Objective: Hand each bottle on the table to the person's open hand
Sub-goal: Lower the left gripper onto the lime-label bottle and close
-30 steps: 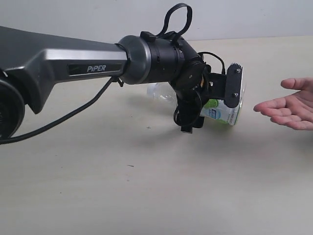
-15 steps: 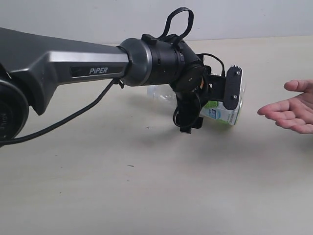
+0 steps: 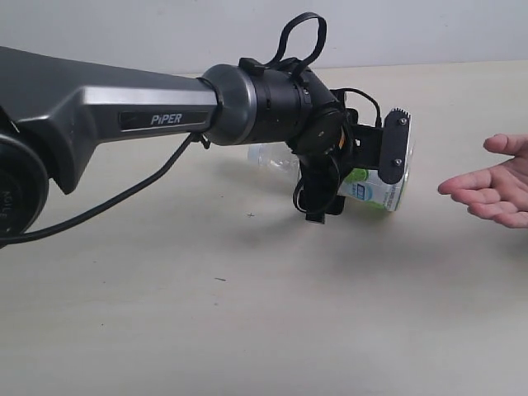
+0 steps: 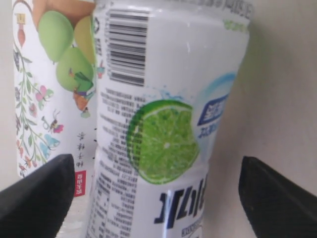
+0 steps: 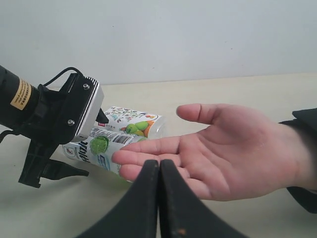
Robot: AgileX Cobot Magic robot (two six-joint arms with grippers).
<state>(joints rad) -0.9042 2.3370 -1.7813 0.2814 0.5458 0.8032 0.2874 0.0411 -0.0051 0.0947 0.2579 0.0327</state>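
The left arm (image 3: 124, 107) reaches over the table (image 3: 247, 330) from its left side, and the left hand (image 4: 156, 191) is lowered around the lime-label bottle (image 4: 163, 144). This hand is wide open. Its two black fingers (image 4: 34, 198) stand one on each side of the bottle, and in the left wrist view a gap shows between each finger and the bottle, so it has hold of nothing.

The lime-label bottle lies on its side on the table, in the middle part and somewhat nearer to the far edge than to the near edge. Just beside it, on the side toward the far edge, lies the patterned bottle (image 4: 44, 84), white with green fruit and small flowers on the label. Whether the two bottles touch each other I cannot tell.

The person's open hand (image 5: 223, 148) is held palm up above the table, toward its right side, with the fingers pointing at the bottles. It is near the bottles and apart from them, and nothing lies in it.

The right hand (image 5: 159, 193) is completely closed, its two fingers pressed together and holding nothing. It hangs on the near side of the person's open hand.
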